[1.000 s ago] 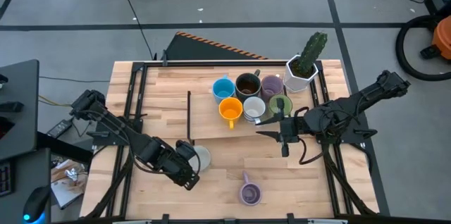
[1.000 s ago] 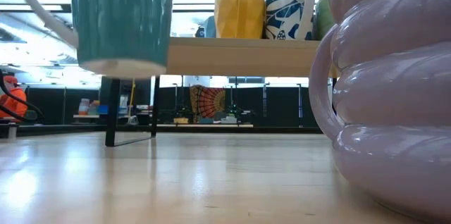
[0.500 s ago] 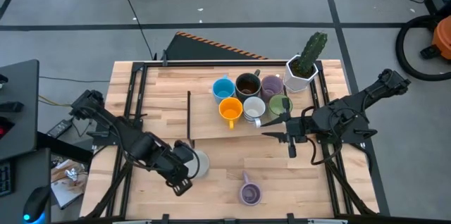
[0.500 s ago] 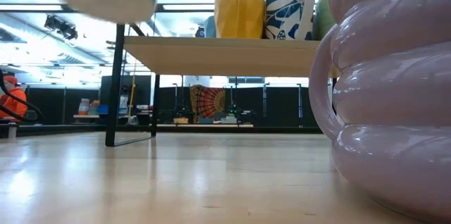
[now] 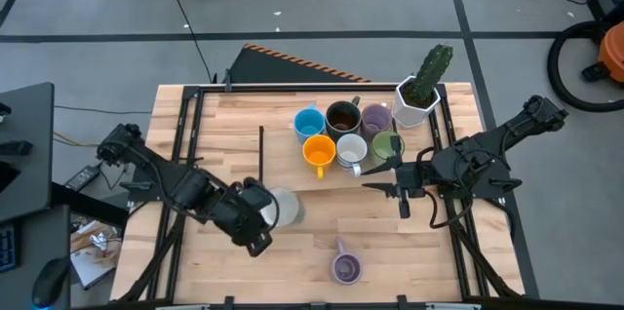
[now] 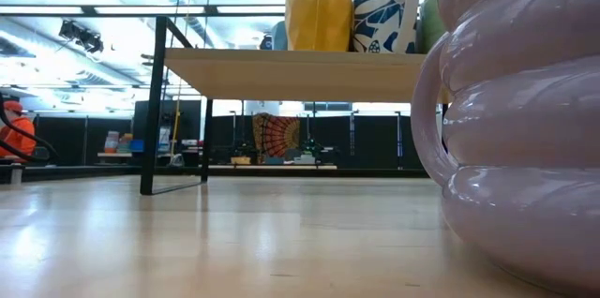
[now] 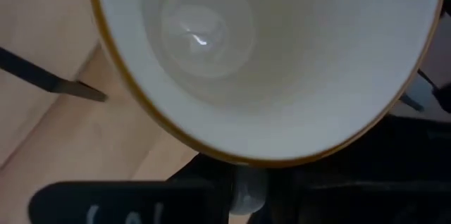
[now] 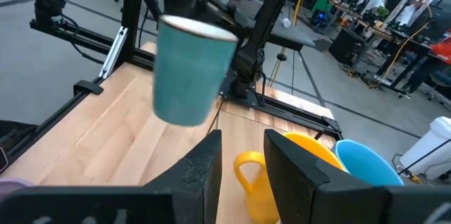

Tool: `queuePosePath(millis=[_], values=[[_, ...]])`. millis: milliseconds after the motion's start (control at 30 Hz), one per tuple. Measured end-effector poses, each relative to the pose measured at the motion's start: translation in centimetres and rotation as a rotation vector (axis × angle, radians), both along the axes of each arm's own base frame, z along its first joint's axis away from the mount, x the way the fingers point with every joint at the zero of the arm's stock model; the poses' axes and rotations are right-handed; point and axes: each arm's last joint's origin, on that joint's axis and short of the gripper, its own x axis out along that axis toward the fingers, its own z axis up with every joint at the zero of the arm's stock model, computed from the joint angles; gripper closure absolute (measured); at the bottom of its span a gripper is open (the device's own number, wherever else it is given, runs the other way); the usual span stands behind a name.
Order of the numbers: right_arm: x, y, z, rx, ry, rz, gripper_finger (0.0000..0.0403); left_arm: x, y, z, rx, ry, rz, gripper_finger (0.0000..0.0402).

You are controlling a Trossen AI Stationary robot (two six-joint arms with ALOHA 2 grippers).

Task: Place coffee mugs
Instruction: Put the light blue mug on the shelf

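Holding teal mug (image 5: 282, 208) clear of table (image 5: 390, 242), left pincer (image 5: 255, 214) clamped; right pincer (image 5: 390, 189) apart, idle.

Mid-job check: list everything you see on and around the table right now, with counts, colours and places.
Shelf mugs: six, blue, dark brown, purple, orange, white-grey, green, clustered on the raised wooden shelf.
Carried mug: one, teal outside, white inside, held in the air over the table's front left.
Loose mug: one, purple, on the table's front edge.
Cactus pot: one, white, back right corner.
Table: one, light wood.
Left gripper: shut on the carried mug.
Right gripper: open, empty, beside the shelf mugs.
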Motion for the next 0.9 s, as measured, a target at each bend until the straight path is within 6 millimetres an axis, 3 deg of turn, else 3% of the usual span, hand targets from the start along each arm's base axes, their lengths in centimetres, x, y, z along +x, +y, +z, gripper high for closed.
queuePosePath(millis=[333,667,900], values=[[0.0,0.0,0.1,0.007,-0.012,0.001,0.029,1.6,4.7,-0.4,-0.002,0.091,0.14,0.034],[0.0,0.0,0.1,0.01,-0.012,0.002,0.029,1.8,8.3,-0.6,0.043,0.19,-0.013,0.034],[0.0,0.0,0.1,0.044,-0.011,-0.005,0.029,2.1,9.7,-0.6,0.094,0.193,-0.199,0.034]])
